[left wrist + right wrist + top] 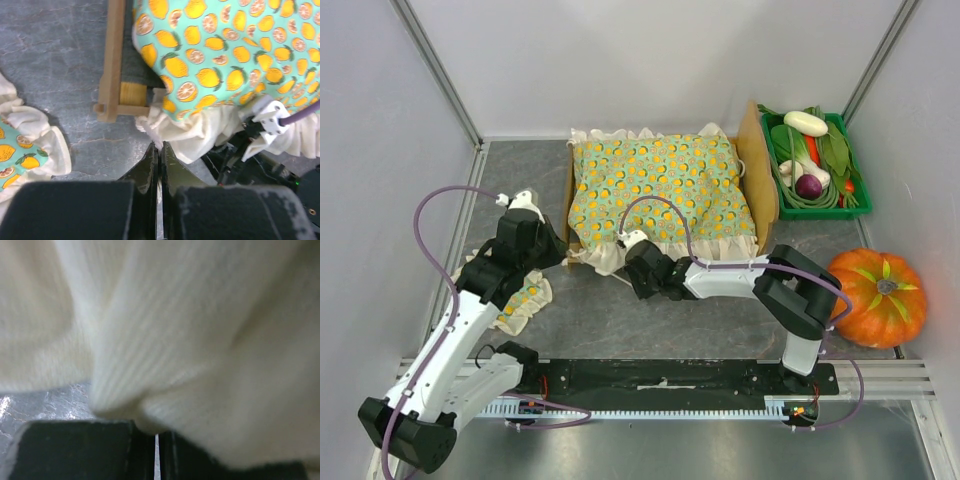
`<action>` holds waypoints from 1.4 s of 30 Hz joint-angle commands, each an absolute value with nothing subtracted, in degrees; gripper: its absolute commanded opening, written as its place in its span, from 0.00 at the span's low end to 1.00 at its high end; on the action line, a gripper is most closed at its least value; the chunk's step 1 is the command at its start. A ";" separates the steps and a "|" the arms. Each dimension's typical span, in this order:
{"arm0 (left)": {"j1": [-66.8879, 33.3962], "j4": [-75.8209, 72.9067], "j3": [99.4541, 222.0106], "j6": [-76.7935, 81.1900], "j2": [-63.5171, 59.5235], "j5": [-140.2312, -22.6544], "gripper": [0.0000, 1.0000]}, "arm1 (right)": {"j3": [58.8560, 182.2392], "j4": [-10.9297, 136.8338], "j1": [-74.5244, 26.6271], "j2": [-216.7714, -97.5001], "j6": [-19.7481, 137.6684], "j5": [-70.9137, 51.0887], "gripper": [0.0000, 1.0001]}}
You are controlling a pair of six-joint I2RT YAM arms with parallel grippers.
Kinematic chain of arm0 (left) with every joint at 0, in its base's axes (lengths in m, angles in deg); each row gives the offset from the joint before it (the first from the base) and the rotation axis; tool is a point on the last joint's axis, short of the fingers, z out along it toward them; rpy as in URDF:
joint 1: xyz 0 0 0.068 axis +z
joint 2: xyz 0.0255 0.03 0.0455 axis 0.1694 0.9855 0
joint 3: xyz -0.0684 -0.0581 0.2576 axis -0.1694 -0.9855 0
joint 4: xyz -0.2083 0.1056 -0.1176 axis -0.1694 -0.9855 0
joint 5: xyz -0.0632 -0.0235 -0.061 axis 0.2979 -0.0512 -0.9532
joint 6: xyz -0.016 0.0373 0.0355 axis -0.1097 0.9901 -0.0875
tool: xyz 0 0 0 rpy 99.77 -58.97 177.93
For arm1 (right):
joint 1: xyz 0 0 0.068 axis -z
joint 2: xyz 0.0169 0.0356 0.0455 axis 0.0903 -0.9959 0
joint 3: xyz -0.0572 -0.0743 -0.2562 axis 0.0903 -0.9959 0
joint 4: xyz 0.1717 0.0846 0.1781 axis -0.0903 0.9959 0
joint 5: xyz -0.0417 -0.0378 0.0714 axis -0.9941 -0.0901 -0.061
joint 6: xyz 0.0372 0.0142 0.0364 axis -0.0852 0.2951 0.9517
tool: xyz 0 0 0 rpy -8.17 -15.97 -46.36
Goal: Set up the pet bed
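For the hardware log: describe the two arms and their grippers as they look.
The left arm and right arm have white links with black joints. A purple cable runs along each. The grippers' fingers are black, flat and tapered.

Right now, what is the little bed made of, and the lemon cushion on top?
The pet bed frame looks like pale bare wood: matt, with grain lines and squared joints. Its base seems dark grey fabric. The cushion looks like printed woven cloth, soft and puffy, and its cream frill shows fine ribbing, probably cotton.
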State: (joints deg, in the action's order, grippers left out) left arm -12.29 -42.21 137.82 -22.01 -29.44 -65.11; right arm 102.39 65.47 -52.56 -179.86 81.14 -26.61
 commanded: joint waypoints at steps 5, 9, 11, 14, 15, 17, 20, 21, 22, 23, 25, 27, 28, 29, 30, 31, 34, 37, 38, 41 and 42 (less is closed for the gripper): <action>-11.25 -40.65 143.41 -16.02 -27.21 -75.73 0.02 | 103.80 58.40 -53.27 -174.95 78.16 -12.38 0.42; -10.73 -40.83 141.30 -16.28 -28.18 -73.89 0.02 | 104.06 59.45 -54.85 -168.09 77.63 -6.59 0.50; -10.20 -40.83 140.86 -16.19 -28.71 -73.97 0.02 | 104.33 59.28 -55.46 -166.50 78.77 -6.21 0.51; -10.02 -40.91 140.86 -15.93 -28.89 -74.24 0.02 | 106.69 59.01 -55.47 -165.53 79.74 -9.37 0.51; -10.02 -40.91 140.77 -16.02 -28.97 -74.15 0.02 | 108.61 59.36 -55.47 -166.66 80.00 -10.77 0.51; -9.93 -40.57 140.33 -16.37 -29.24 -73.97 0.02 | 110.30 59.72 -55.47 -168.86 80.53 -12.37 0.52; -9.76 -40.39 140.42 -16.28 -29.15 -73.80 0.02 | 108.73 57.10 -56.96 -172.72 80.28 -14.38 0.52; -9.67 -40.30 140.24 -16.02 -28.72 -73.45 0.02 | 106.72 54.73 -57.48 -173.17 79.92 -15.17 0.52; -9.50 -40.21 140.07 -15.58 -28.62 -73.36 0.02 | 106.00 54.36 -58.36 -173.52 79.31 -16.66 0.53; -9.41 -39.95 139.72 -15.49 -28.36 -73.36 0.02 | 105.39 52.97 -58.63 -174.92 77.91 -19.89 0.53; -9.23 -38.81 138.14 -15.40 -28.36 -73.27 0.02 | 102.84 49.54 -58.63 -176.33 76.15 -21.67 0.56; -8.97 -36.88 136.30 -15.75 -28.27 -73.27 0.02 | 101.61 44.79 -58.72 -178.88 73.00 -23.70 0.56; -8.79 -36.26 135.77 -15.84 -28.27 -73.27 0.02 | 101.86 44.26 -58.72 -179.76 72.45 -25.10 0.60; -8.70 -35.82 135.41 -15.93 -28.19 -73.36 0.02 | 101.87 41.64 -58.72 -181.42 71.75 -26.07 0.61; -8.70 -34.95 134.71 -15.93 -28.01 -73.36 0.02 | 101.95 40.31 -58.54 -182.13 70.53 -26.60 0.61; -8.62 -34.76 134.44 -16.02 -27.57 -73.53 0.02 | 102.39 39.60 -58.63 -183.01 69.64 -27.04 0.63; -8.44 -34.24 133.74 -16.19 -27.39 -73.71 0.02 | 104.15 37.05 -58.54 -186.52 67.45 -28.98 0.70; -8.35 -34.58 133.04 -16.46 -27.74 -74.50 0.02 | 104.33 32.31 -58.63 -189.51 65.51 -30.55 0.71; -8.35 -34.76 132.95 -16.46 -28.27 -74.85 0.02 | 105.28 31.78 -58.54 -190.74 64.63 -31.43 0.72; -8.35 -35.73 132.68 -16.37 -29.23 -75.03 0.02 | 106.35 30.29 -58.54 -192.94 62.18 -32.67 0.74; -8.26 -35.99 132.34 -16.37 -29.41 -75.11 0.02 | 106.44 30.02 -58.54 -193.30 61.56 -32.93 0.74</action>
State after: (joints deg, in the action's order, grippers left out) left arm -8.68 -37.25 132.88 -17.82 -27.62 -73.74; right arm 103.79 36.25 -58.74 -190.75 66.47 -29.10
